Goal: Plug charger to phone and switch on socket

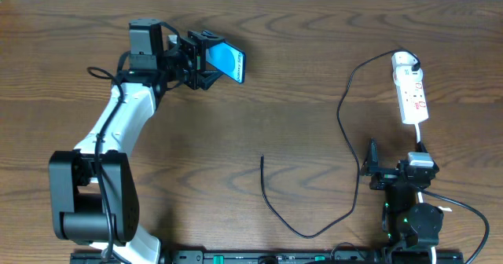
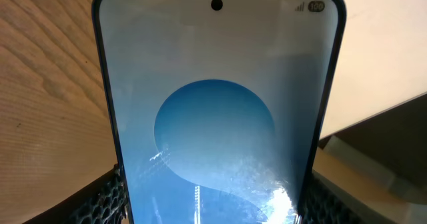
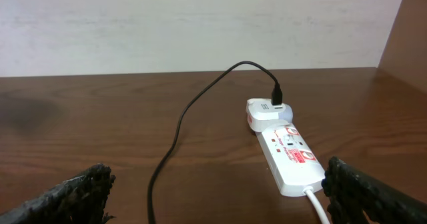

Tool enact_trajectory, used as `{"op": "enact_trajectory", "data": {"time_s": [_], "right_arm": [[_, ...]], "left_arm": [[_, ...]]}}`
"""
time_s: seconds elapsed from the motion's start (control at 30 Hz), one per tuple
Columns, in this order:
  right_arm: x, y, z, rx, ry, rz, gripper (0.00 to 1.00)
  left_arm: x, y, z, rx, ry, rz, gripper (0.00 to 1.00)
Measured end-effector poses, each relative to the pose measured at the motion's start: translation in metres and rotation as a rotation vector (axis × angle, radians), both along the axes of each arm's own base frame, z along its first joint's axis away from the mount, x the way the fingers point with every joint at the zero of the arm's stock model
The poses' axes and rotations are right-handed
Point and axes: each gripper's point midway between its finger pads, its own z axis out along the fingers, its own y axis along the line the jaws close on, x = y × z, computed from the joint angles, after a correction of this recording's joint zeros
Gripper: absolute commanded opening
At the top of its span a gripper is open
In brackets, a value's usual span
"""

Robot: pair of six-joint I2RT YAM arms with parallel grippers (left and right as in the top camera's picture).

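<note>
The phone (image 1: pixel 229 62), its blue screen lit, is held tilted above the back left of the table, with my left gripper (image 1: pixel 206 60) shut on its two long edges. In the left wrist view the phone (image 2: pixel 217 111) fills the frame between the black fingers (image 2: pixel 100 201). The socket (image 1: pixel 411 91) lies at the back right, with the charger (image 1: pixel 343 115) plugged into a white adapter (image 1: pixel 403 59) at its far end. The cable loops down the table to its free plug tip (image 1: pixel 262 159) near the middle. My right gripper (image 1: pixel 376 170) stands open just short of the socket (image 3: pixel 288 154), holding nothing.
A white cord (image 3: pixel 319 207) leaves the near end of the socket and runs by my right finger (image 3: pixel 363 194). The charger's black cable (image 3: pixel 190 111) crosses the wood between my right fingers. A pale wall stands behind the table.
</note>
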Motion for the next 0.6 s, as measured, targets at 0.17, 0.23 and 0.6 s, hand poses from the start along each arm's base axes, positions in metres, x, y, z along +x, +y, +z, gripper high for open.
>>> {"op": "enact_trajectory", "data": {"time_s": [0.17, 0.23, 0.6], "right_arm": [[0.0000, -0.0001, 0.0000, 0.000, 0.000, 0.000, 0.99], [0.0000, -0.0001, 0.0000, 0.000, 0.000, 0.000, 0.99], [0.0000, -0.0001, 0.0002, 0.000, -0.001, 0.000, 0.99]], "left_arm": [[-0.0012, -0.0083, -0.0020, 0.022, -0.010, -0.011, 0.07], [-0.0013, -0.0095, -0.0023, 0.026, -0.012, -0.012, 0.07], [0.0002, -0.0079, -0.0034, 0.071, -0.065, -0.032, 0.07]]}}
